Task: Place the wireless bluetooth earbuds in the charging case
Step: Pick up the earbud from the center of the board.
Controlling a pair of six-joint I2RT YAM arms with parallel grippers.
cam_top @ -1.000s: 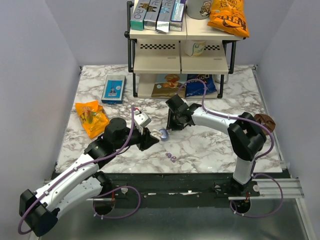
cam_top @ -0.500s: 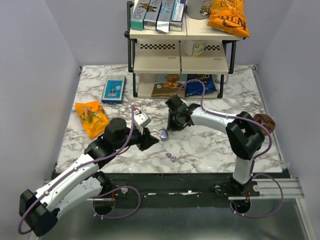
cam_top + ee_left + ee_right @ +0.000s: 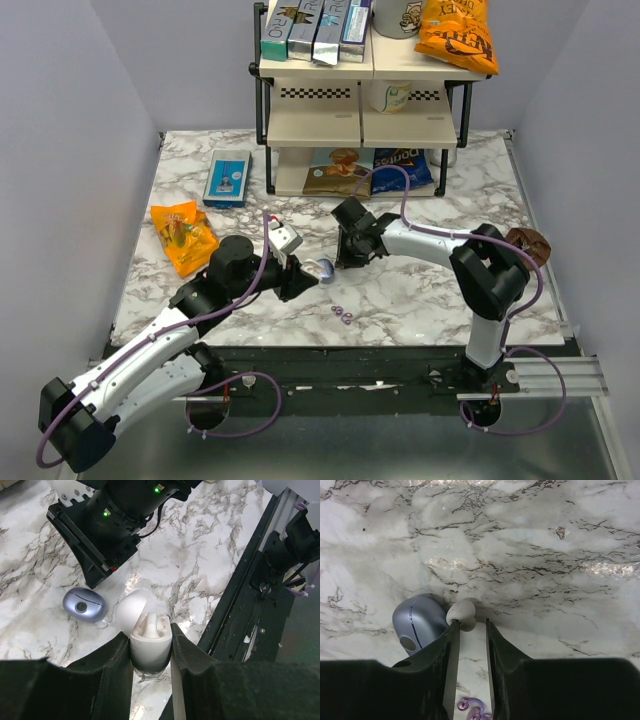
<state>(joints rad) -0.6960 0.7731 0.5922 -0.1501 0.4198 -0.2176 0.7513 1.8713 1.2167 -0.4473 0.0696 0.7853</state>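
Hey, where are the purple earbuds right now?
In the top view the earbuds lie together on the marble table near its front edge, about midway between the arms, a little nearer the bases than the lavender-blue case.

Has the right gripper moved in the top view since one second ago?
Yes, slightly. In the top view the right gripper has shifted toward the table's near edge, away from the blue chip bag under the shelf.
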